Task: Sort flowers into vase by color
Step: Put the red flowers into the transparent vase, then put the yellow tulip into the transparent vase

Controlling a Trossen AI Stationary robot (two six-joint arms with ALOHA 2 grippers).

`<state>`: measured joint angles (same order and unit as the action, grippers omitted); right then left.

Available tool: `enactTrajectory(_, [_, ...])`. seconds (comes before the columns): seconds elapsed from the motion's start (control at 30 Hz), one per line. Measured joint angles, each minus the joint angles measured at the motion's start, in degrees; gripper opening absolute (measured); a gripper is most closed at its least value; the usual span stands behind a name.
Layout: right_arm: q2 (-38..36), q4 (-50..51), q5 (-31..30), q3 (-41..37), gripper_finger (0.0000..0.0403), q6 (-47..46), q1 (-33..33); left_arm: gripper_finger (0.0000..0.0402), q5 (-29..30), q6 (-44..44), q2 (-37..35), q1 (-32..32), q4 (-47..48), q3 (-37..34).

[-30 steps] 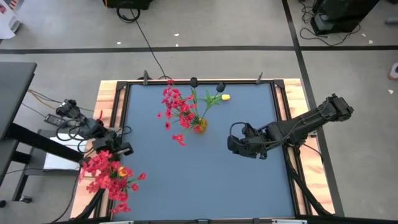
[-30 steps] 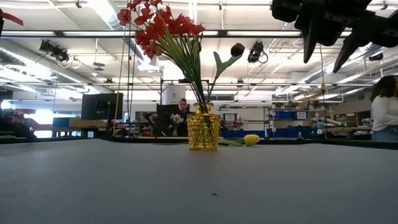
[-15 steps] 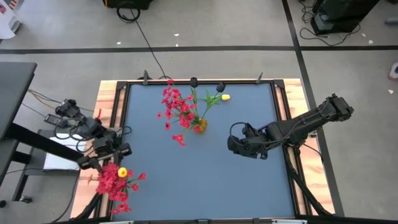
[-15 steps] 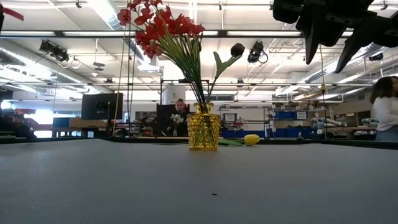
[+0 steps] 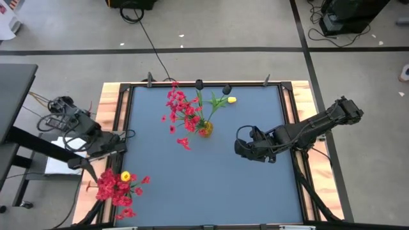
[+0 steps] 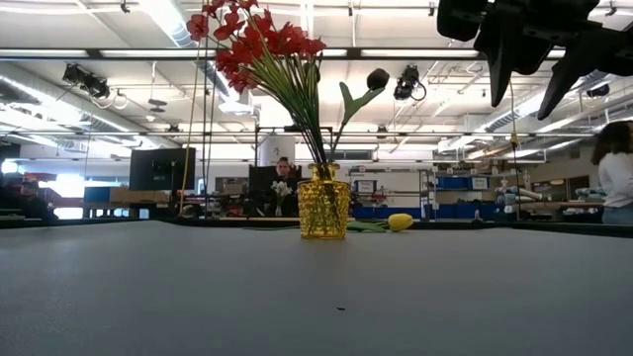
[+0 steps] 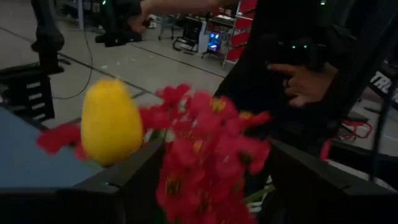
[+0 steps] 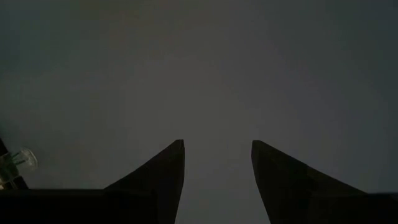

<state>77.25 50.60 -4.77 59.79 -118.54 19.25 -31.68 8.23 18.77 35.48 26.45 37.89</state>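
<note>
High view: left gripper spread wide, holding nothing, beside red bunch; right gripper parted, empty.

You are looking at two dark, jointed arms: the left arm is trailing looped black cables, and the right gripper is showing two tapered dark fingers.

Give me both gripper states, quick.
Left gripper: open, holding nothing; the red and yellow flowers lie just ahead of it at the table's left edge.
Right gripper: open, empty, above the mat.
</note>
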Motion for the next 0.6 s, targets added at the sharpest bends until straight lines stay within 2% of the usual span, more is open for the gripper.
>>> enactTrajectory(0.2, [0.0,0.07,-0.11,0.0,0.0195,-0.69,0.0,0.03,1.6,2.98,5.63,0.0,8.63,9.67])
enactTrajectory(0.3, [0.02,0.14,-1.33,0.0,0.0195,-1.62,0.0,0.0298,5.53,2.57,7.73,0.0,14.83,14.45])
enactTrajectory(0.37, [0.11,0.07,-4.14,0.0,0.0195,-2.9,0.0,0.0298,12.13,2.63,8.29,0.0,19.64,17.54])
enactTrajectory(0.5, [1.32,-0.43,-8.64,0.0,0.0195,-2.99,-1.48,0.0297,29.71,2.78,8.5,0.0,30.65,22.72])
enactTrajectory(0.6, [2.17,-0.12,-10.27,0.0,0.0195,-1.24,-3.71,0.029,38.7,4.45,8.55,-0.04,36.44,24.87])
